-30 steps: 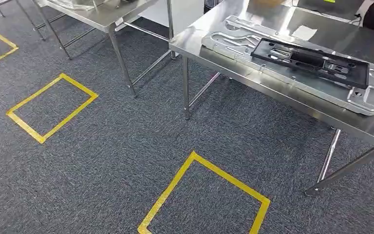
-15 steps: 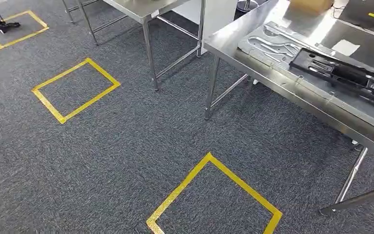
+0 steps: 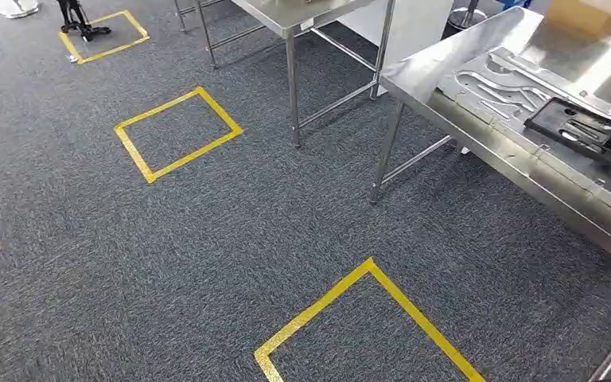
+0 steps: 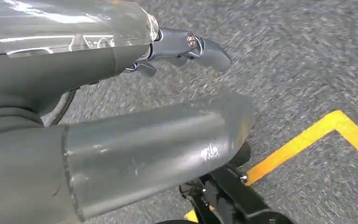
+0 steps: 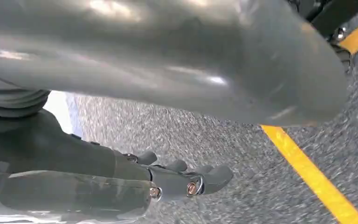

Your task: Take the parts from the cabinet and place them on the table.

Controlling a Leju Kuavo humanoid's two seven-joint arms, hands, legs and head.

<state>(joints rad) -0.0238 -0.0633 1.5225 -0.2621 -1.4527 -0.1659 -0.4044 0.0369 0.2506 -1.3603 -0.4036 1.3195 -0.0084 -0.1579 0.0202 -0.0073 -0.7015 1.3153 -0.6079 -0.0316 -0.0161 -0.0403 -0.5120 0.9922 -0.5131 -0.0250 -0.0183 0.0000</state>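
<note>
A steel table (image 3: 437, 68) stands at the right of the head view. On it lies a silver metal plate (image 3: 493, 83) with cut-out shapes, and a black flat part (image 3: 589, 131) rests on top of that plate. My left hand (image 4: 144, 135) hangs over the grey carpet with its fingers (image 4: 191, 46) apart and nothing in it. My right hand (image 5: 158, 65) also hangs above the carpet, its fingers (image 5: 186, 179) spread and holding nothing.
A second steel table (image 3: 294, 12) stands further back, its legs on the carpet. Yellow tape squares (image 3: 179, 131) mark the floor, one of them (image 3: 366, 318) close in front of me. A cardboard box (image 3: 589, 12) sits at the far end of the near table.
The whole picture has shifted: the camera has turned left, so the tables now sit further right and more floor squares appear at the left. Nothing on the table has moved.
</note>
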